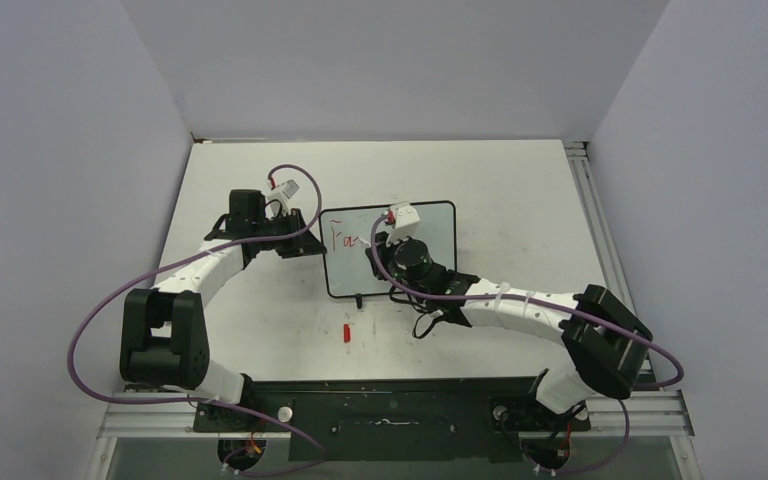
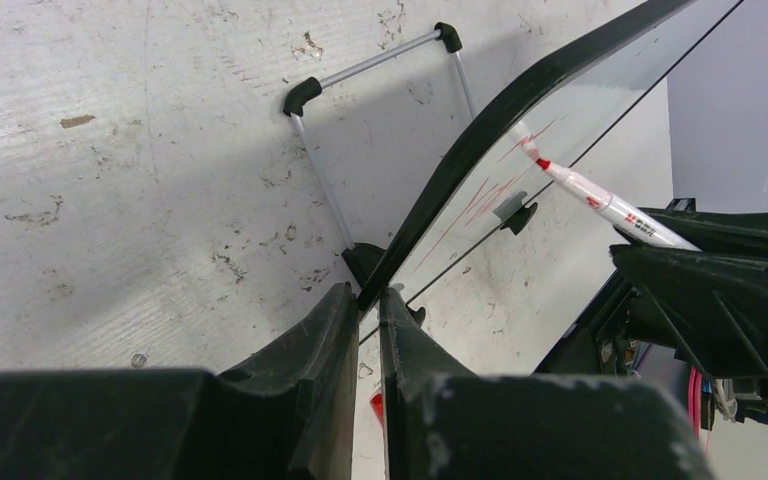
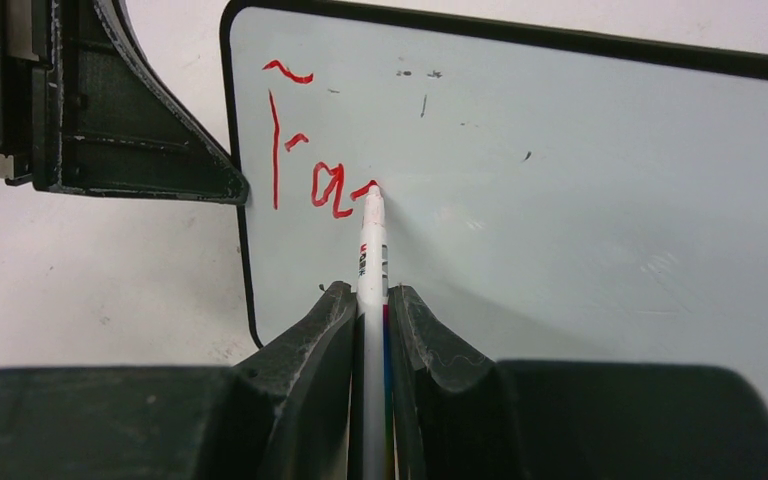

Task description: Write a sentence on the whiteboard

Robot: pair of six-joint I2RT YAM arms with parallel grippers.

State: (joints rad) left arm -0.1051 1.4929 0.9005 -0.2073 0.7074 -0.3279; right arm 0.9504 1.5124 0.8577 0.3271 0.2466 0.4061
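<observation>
Black-fingered, our right gripper (image 3: 370, 300) pinches a white marker (image 3: 371, 240), its red tip touching the red handwritten letters "Fa" (image 3: 305, 170) on the small black-framed whiteboard (image 3: 580, 170). Our left gripper (image 2: 364, 305) clamps the board's left edge above the scuffed white tabletop (image 1: 520, 180).

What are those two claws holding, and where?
The right gripper clamps a marker by its barrel; the left gripper pinches the whiteboard by its left edge.
</observation>
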